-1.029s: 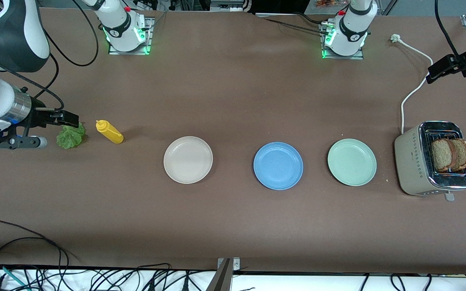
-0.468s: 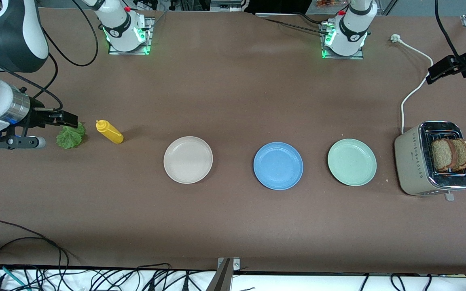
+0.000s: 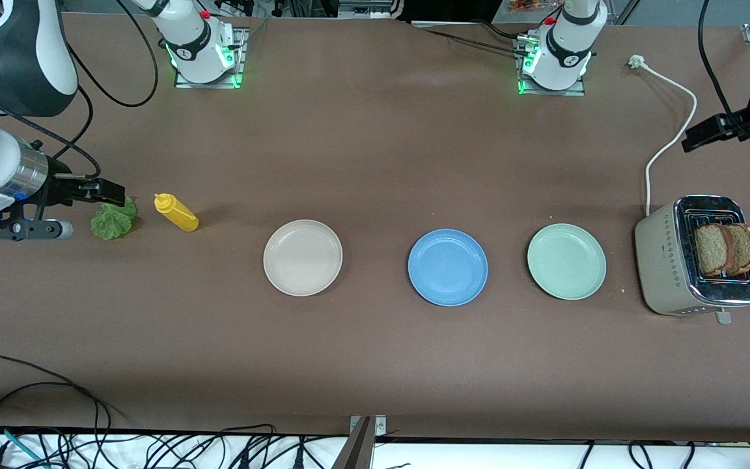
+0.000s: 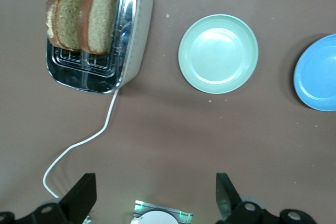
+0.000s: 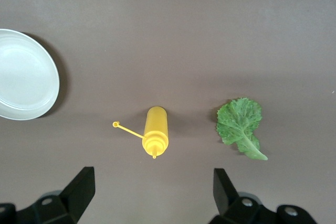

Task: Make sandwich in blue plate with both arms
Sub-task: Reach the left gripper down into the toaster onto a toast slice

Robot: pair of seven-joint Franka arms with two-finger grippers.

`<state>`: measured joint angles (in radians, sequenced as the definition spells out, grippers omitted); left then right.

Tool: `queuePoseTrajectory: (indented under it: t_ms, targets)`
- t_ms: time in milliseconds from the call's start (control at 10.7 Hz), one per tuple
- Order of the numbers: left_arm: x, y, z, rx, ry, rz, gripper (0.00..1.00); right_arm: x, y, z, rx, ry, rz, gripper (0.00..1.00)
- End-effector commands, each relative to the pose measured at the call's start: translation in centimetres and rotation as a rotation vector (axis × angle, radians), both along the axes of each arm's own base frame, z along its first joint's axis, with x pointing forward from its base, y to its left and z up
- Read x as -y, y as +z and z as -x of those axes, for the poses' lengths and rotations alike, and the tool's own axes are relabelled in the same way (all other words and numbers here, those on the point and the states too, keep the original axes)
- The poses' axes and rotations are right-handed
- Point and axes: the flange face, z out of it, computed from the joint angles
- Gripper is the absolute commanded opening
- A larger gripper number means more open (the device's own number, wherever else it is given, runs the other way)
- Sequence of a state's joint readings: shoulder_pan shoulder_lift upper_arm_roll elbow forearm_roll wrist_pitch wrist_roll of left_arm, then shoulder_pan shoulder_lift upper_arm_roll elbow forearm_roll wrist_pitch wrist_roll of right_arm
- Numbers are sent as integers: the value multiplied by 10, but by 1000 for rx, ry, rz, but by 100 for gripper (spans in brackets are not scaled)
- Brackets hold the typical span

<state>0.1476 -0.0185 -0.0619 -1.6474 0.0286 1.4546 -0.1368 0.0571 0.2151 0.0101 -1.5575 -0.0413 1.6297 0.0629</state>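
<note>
Right gripper (image 3: 111,190) jaws apart, empty, over lettuce leaf (image 3: 113,219) at right arm's end; left gripper (image 3: 700,135) jaws apart, empty, above toaster (image 3: 665,267) holding two bread slices (image 3: 726,249); blue plate (image 3: 447,267) bare, mid-table.

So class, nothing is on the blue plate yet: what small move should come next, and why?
Probably the left gripper, open above the table beside the toaster, should descend onto a bread slice; the blue plate is bare. The right gripper hovers open over the lettuce.
</note>
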Motion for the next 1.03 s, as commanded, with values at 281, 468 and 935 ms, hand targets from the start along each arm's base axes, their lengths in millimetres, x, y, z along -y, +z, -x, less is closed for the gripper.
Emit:
queuePoseTrajectory:
  t_ms: [281, 468, 935]
  targets:
    - [-111, -85, -54, -59, -123, 86, 100, 2, 2, -2, 3, 6, -17, 100]
    - [-118, -107, -75, -55, -144, 49, 100, 2, 1, -2, 2, 6, -17, 100]
    - [-135, -173, -110, 10, -218, 25, 100, 2, 1, -2, 0, 6, -17, 100]
